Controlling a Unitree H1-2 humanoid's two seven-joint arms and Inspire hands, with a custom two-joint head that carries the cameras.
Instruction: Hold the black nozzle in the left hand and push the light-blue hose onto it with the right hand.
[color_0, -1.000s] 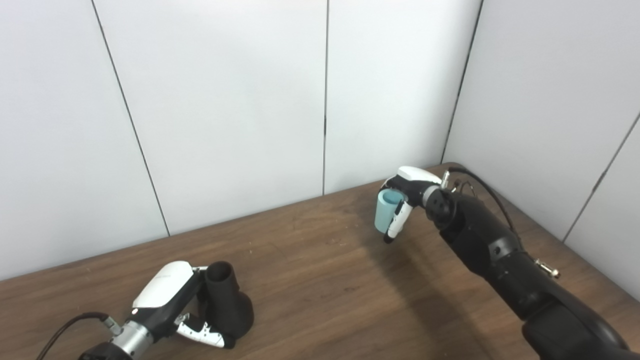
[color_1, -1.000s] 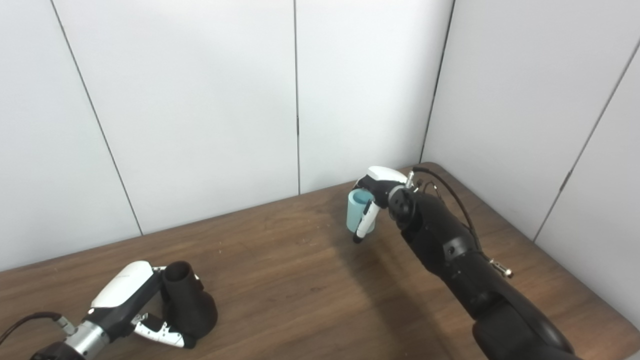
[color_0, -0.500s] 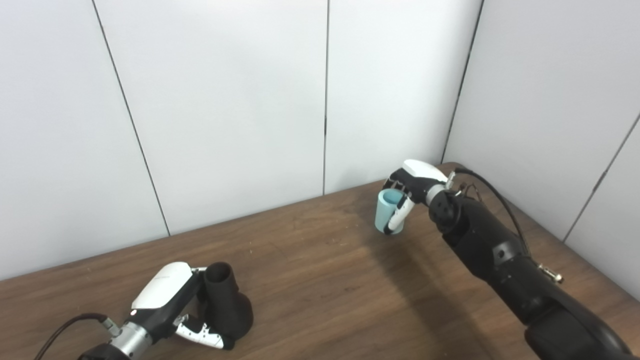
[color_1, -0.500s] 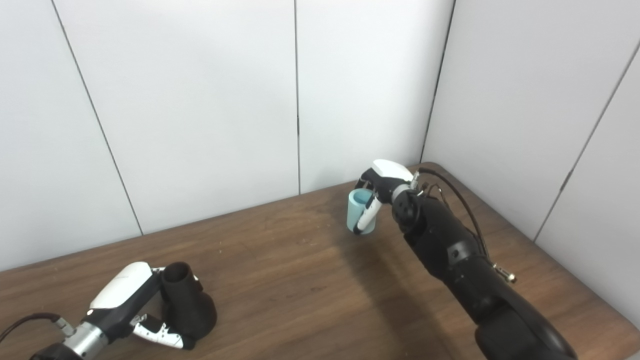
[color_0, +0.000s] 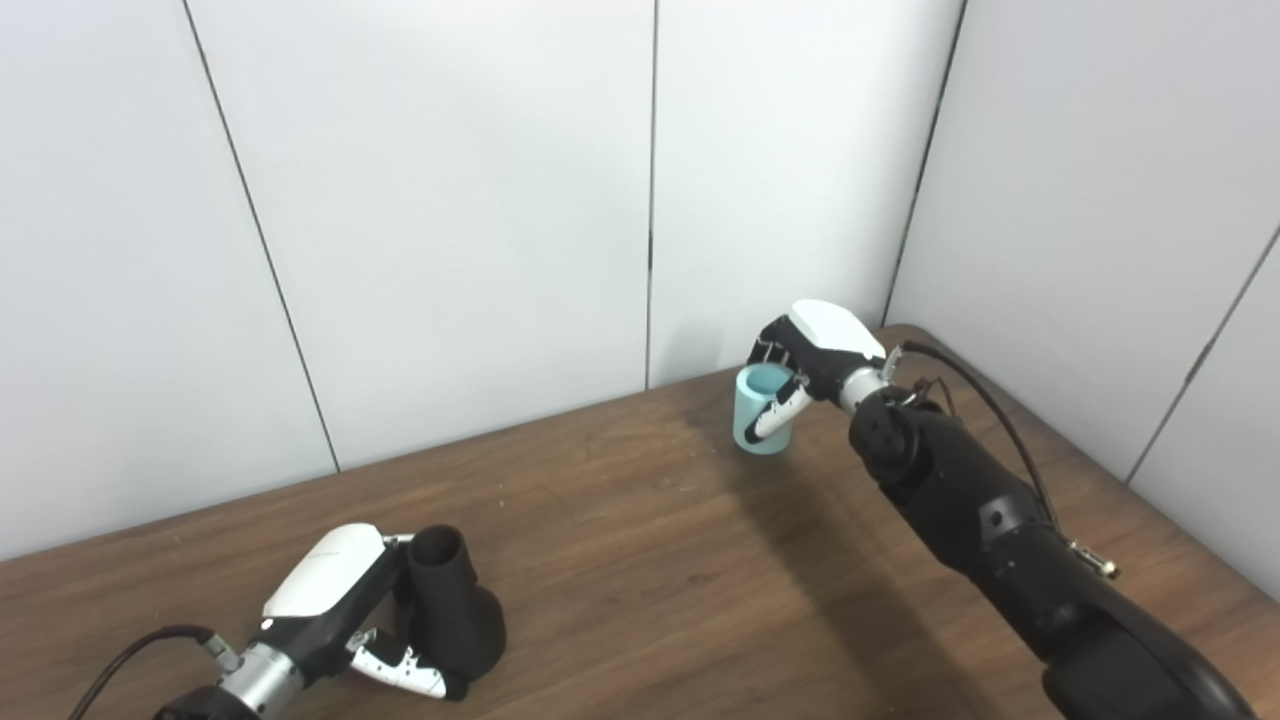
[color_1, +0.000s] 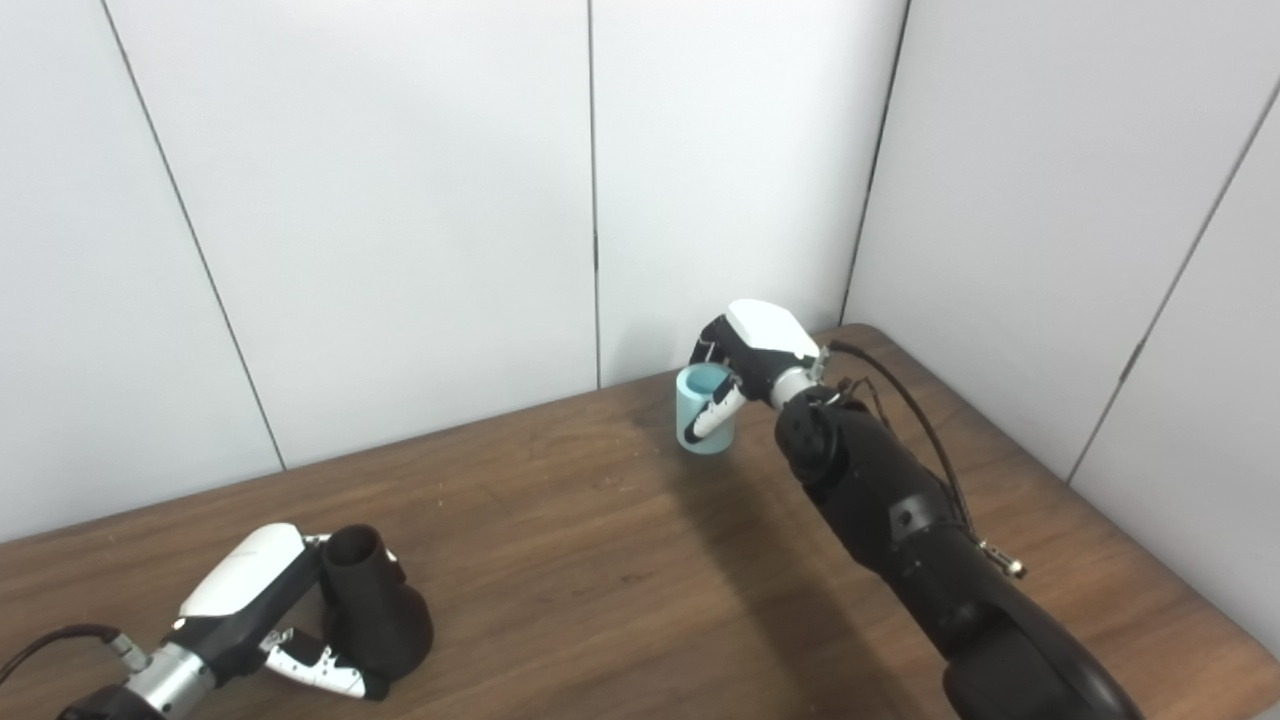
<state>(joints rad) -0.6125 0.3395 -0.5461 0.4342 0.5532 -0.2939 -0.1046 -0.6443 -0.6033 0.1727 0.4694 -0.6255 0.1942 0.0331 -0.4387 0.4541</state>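
The black nozzle (color_0: 452, 612) stands on its flared base at the table's front left, its round mouth facing up. My left hand (color_0: 335, 605) is wrapped around it, thumb and fingers closed on its lower body. The light-blue hose (color_0: 759, 412), a short open tube, is held upright above the far right part of the table. My right hand (color_0: 812, 356) is shut on it from the right, with one white finger across its front. A wide stretch of table lies between the hose and the nozzle.
The brown wooden table (color_0: 640, 560) ends at white wall panels (color_0: 480, 200) behind and to the right. Its rounded far right corner (color_0: 905, 332) lies just behind my right hand. A black cable (color_0: 985, 395) loops along the right forearm.
My right hand has closed its fingers on the hose, lifted it slightly and carried it a little left and toward the back wall. The left hand and nozzle have stayed put.
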